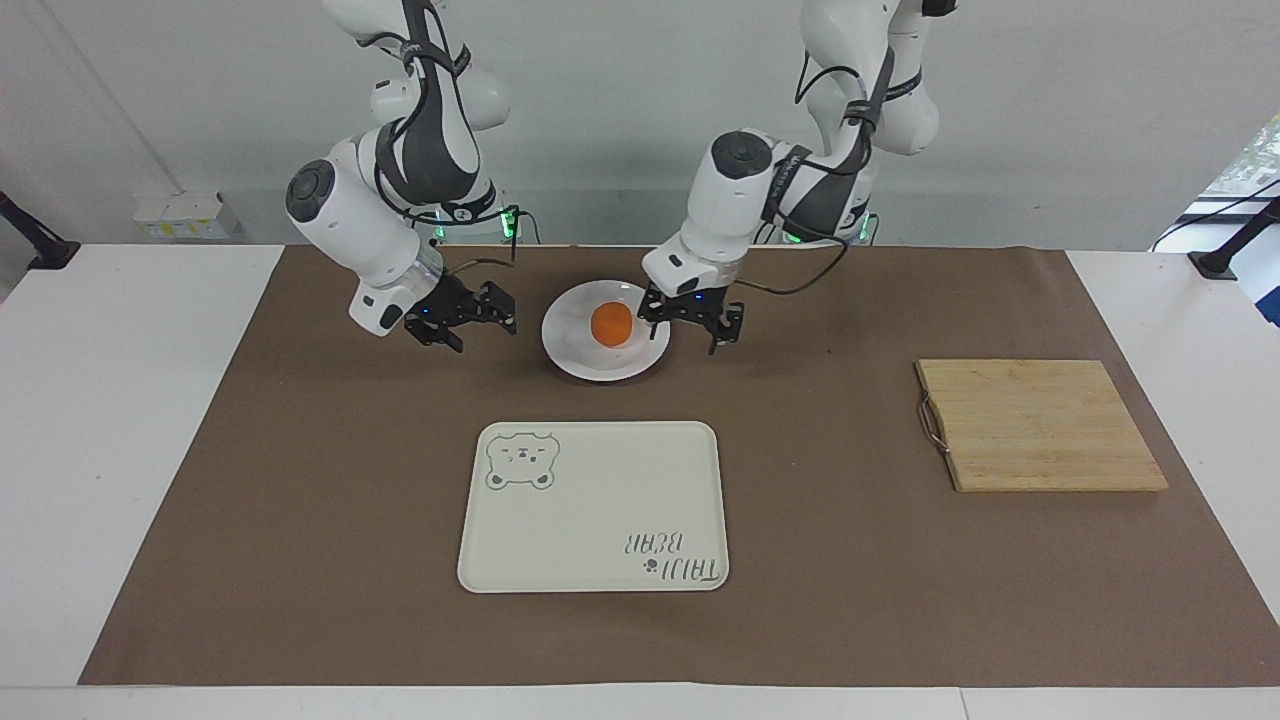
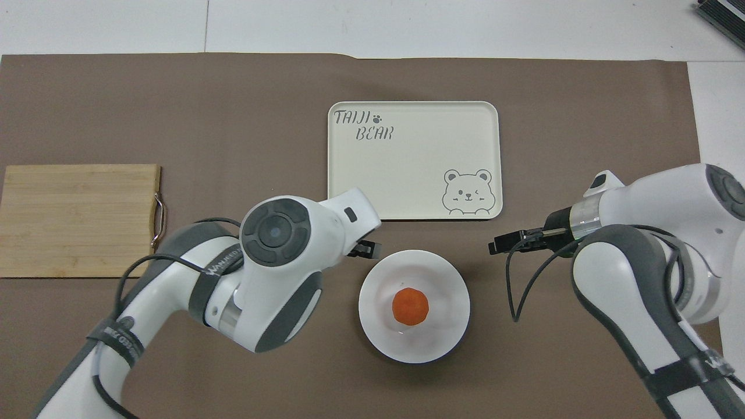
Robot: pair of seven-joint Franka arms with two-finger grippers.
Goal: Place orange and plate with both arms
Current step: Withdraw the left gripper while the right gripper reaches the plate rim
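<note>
The orange [image 1: 611, 323] lies free on the middle of the white plate [image 1: 575, 352]; they also show in the overhead view, the orange [image 2: 410, 305] on the plate [image 2: 378, 329]. My left gripper [image 1: 686, 330] is open and empty, raised beside the plate's rim toward the left arm's end of the table. In the overhead view it is mostly hidden under its own wrist [image 2: 364, 250]. My right gripper [image 1: 476, 325] is open and empty, well above the mat beside the plate toward the right arm's end, a short gap from the rim; it also shows from overhead [image 2: 502, 244].
A cream tray [image 1: 590, 500] with a bear drawing lies farther from the robots than the plate, also seen from overhead [image 2: 407, 174]. A wooden cutting board [image 1: 1040, 425] with a metal handle lies toward the left arm's end [image 2: 75, 218]. A brown mat covers the table.
</note>
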